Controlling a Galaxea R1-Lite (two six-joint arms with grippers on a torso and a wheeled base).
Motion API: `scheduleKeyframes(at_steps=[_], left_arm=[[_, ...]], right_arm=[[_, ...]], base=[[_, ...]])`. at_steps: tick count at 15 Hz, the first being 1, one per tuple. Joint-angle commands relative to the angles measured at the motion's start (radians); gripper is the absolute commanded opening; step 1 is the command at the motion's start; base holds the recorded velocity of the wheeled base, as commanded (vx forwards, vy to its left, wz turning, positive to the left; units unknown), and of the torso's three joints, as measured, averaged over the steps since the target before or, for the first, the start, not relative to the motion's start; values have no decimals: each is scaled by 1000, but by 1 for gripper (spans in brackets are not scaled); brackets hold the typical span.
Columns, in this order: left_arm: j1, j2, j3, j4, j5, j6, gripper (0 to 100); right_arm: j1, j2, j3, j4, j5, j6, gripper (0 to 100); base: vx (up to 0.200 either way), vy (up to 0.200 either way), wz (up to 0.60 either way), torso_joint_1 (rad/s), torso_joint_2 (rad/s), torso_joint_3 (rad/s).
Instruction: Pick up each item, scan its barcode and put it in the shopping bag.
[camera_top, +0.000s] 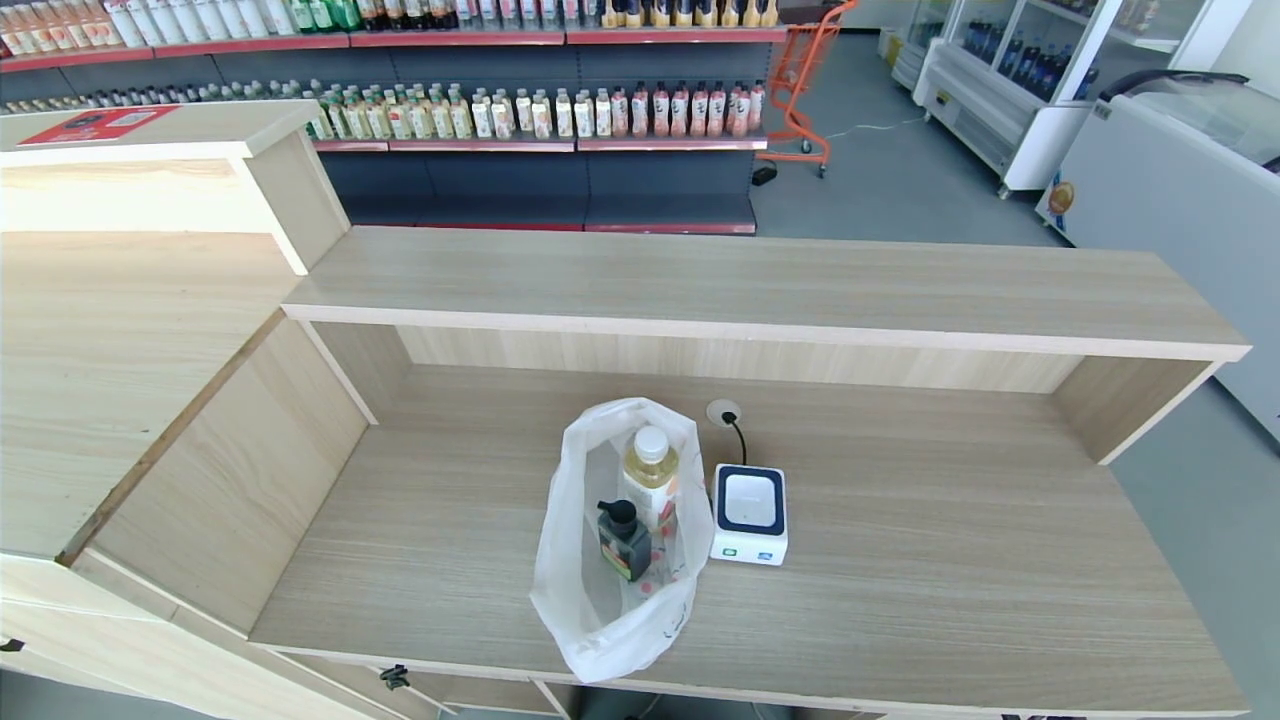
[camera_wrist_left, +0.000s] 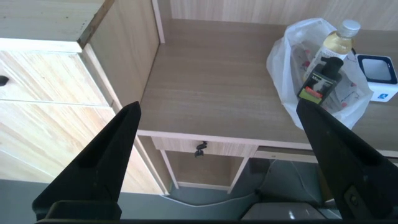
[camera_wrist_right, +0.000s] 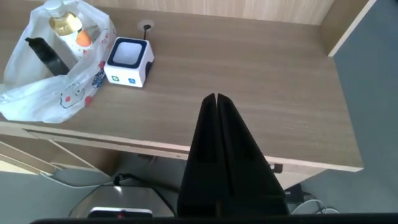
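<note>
Shopping bag (camera_top: 572, 585) at the worktop's (camera_top: 950, 570) front edge holds a pale bottle (camera_top: 651, 475) and a dark bottle (camera_top: 624, 545). We find left gripper (camera_wrist_left: 217, 168) spread, right gripper (camera_wrist_right: 216, 97) clenched empty.

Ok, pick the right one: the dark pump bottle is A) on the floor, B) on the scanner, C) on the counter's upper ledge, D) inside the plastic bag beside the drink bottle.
D: the dark pump bottle stands inside the plastic bag beside the drink bottle, with the scanner outside it.
</note>
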Motion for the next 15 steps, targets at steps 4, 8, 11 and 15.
scheduleKeyframes(at_steps=[4,8,11,15], left_arm=[[0,4,0,0,-2,1,100],[0,1,0,0,-2,3,100],[0,1,0,0,0,0,100],[0,1,0,0,0,0,100]], right_arm=[[0,5,1,2,-1,0,0],[0,5,1,2,1,0,0],[0,5,1,2,1,0,0],[0,5,1,2,1,0,0]], base=[[0,0,0,0,0,0],[0,-200,0,2,-2,2],[0,0,0,0,0,0],[0,0,0,0,0,0]])
